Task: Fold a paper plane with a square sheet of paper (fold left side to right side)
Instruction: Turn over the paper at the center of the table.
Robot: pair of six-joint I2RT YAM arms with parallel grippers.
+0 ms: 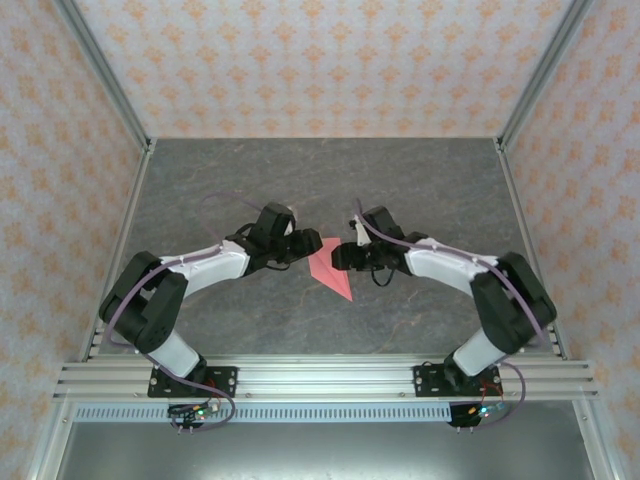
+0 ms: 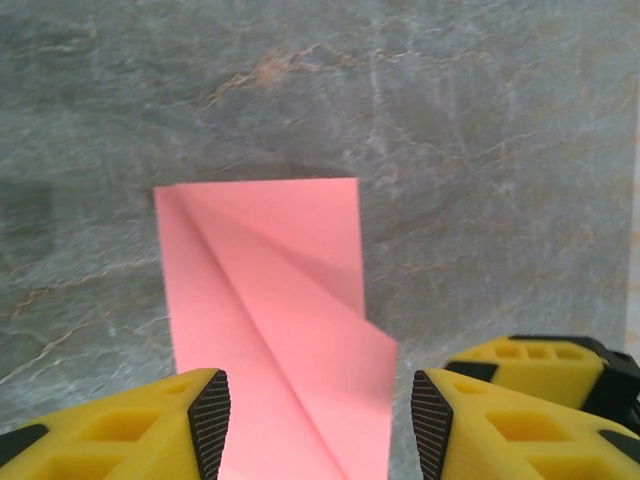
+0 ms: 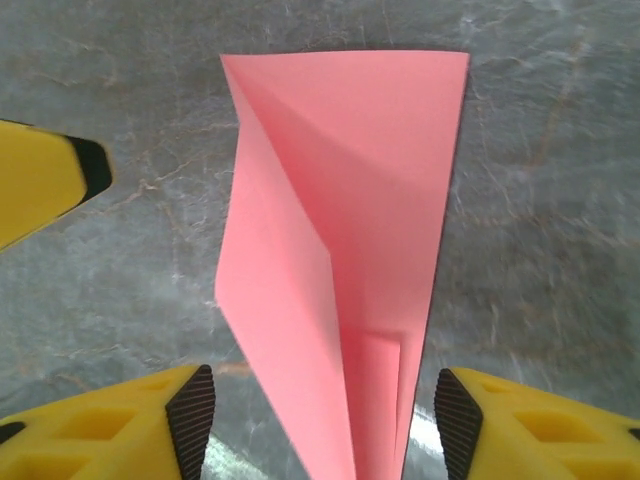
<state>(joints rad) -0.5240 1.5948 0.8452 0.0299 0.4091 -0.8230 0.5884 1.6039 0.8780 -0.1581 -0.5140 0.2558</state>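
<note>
The pink-red sheet of paper (image 1: 330, 266) lies on the grey table between my two grippers, folded into a narrow pointed shape with its tip toward the near edge. In the left wrist view the paper (image 2: 285, 300) shows a diagonal crease and a folded flap and runs between my left gripper's (image 2: 320, 418) open fingers. In the right wrist view the paper (image 3: 350, 190) narrows toward my right gripper (image 3: 325, 420), with one flap standing up a little. That gripper is open, its pads (image 3: 192, 415) apart from the paper on both sides. From above, the left gripper (image 1: 306, 246) and right gripper (image 1: 342, 256) face each other across the paper.
The grey marbled table (image 1: 320, 180) stretches free behind and to both sides of the paper. Patterned walls with metal posts enclose it on three sides. The right gripper's yellow finger (image 2: 540, 365) shows close by in the left wrist view, and the left gripper's finger (image 3: 40, 185) in the right wrist view.
</note>
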